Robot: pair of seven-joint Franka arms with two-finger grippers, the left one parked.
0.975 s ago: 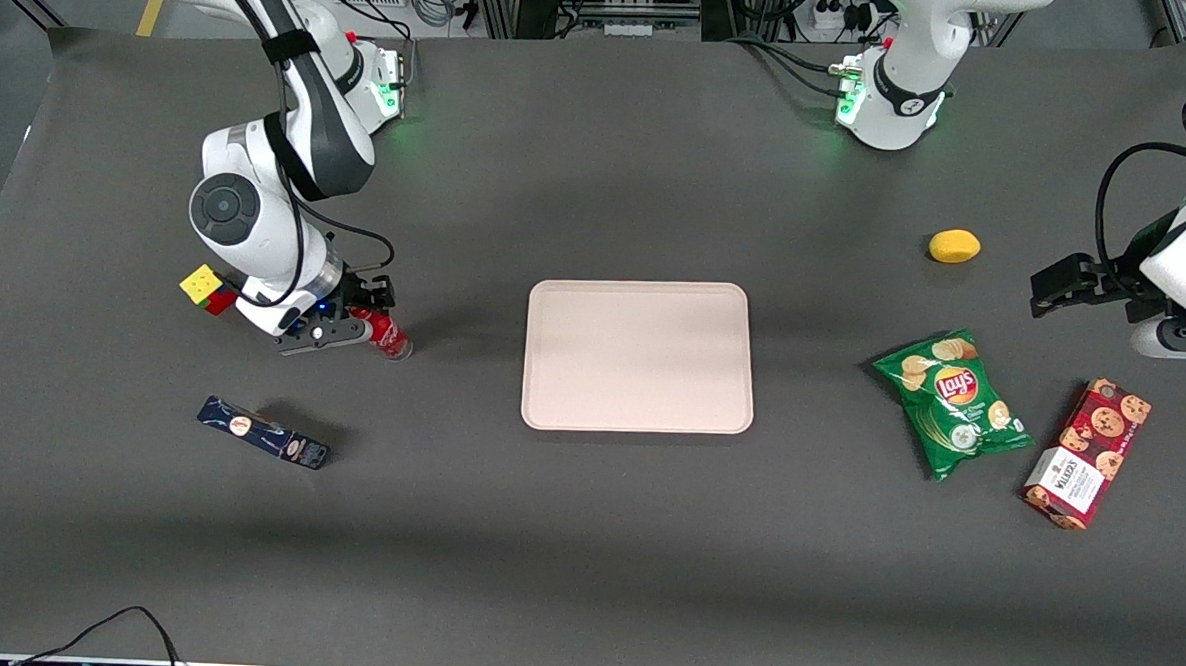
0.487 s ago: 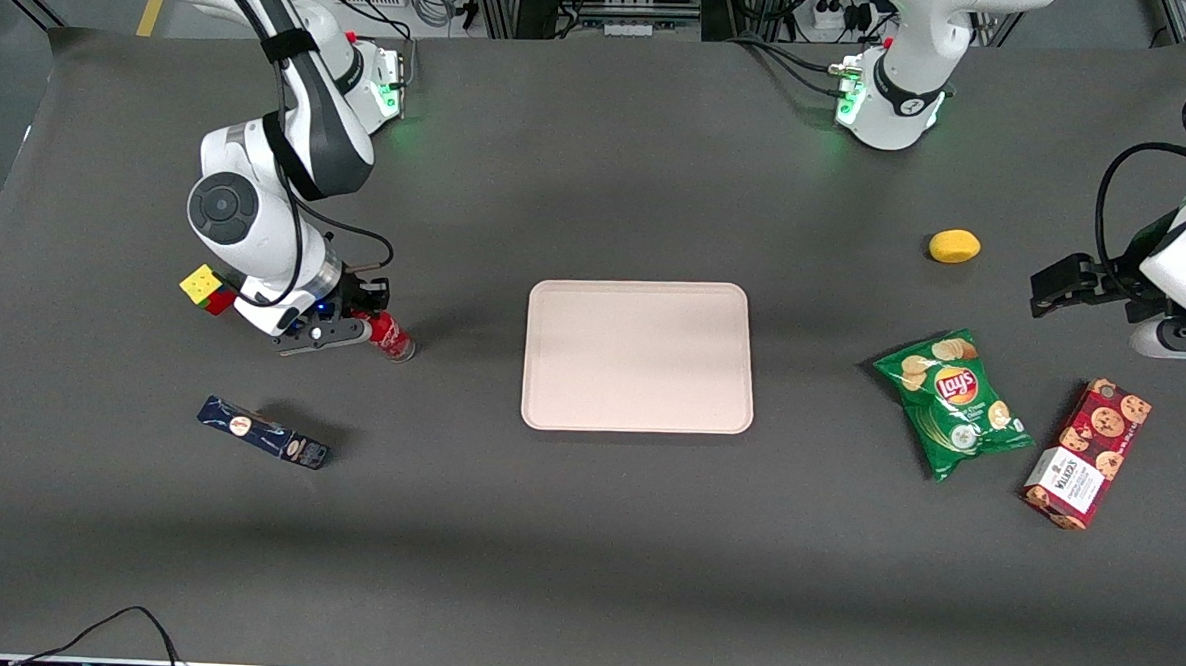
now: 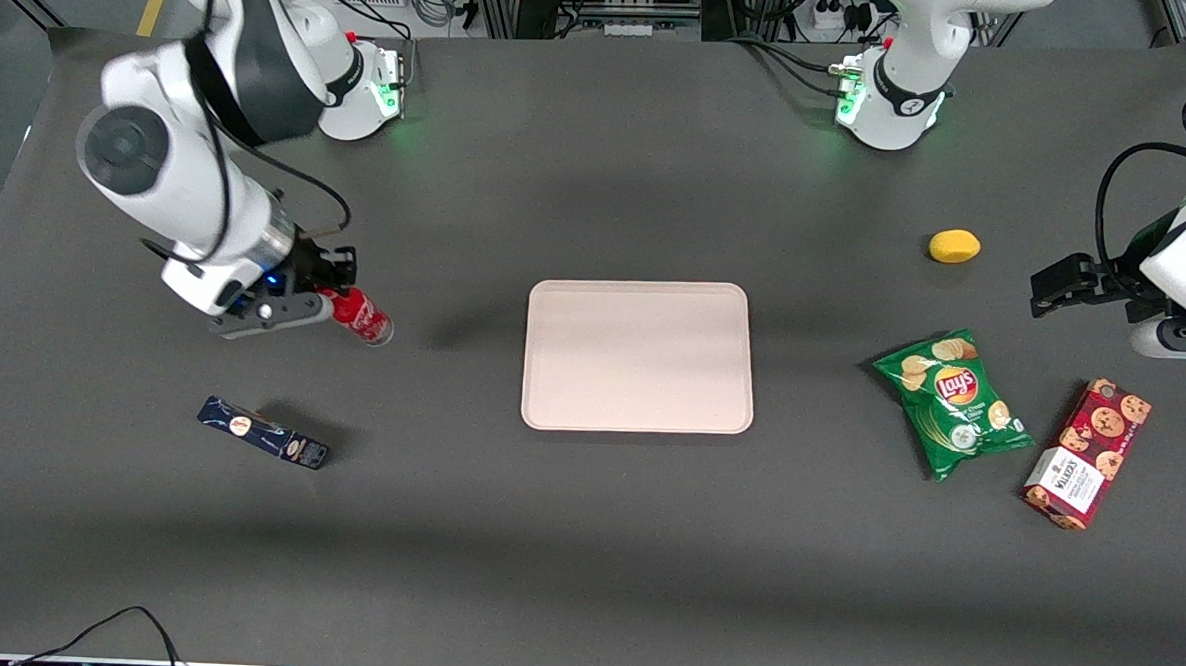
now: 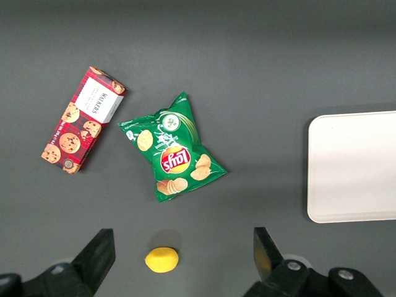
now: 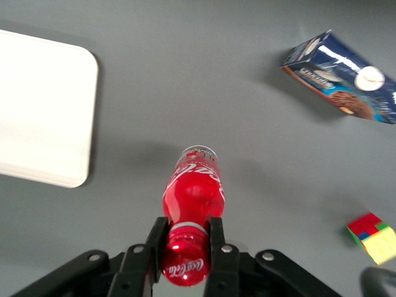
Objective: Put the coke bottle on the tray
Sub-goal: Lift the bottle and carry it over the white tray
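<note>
My right gripper [image 3: 322,306] is shut on the neck of the coke bottle [image 3: 360,319], a small red bottle with white script. It holds the bottle lifted above the table, clear base pointing down toward the tray's end. In the right wrist view both fingers [image 5: 216,238] clamp the bottle [image 5: 193,189] just below its red cap, with the gripper [image 5: 185,240] over bare table. The pale pinkish-beige tray [image 3: 639,355] lies flat at the table's middle, apart from the bottle. It also shows in the right wrist view [image 5: 43,105] and the left wrist view [image 4: 352,167].
A dark blue oblong box [image 3: 263,433] lies nearer the front camera than the gripper, also in the right wrist view [image 5: 340,77]. A colour cube [image 5: 371,237] sits beside the gripper. A green chips bag [image 3: 953,401], cookie box [image 3: 1088,453] and yellow lemon [image 3: 954,246] lie toward the parked arm's end.
The right arm has risen with the coke bottle in its gripper, lifting it off the table. The wrist now covers the colour cube in the front view.
</note>
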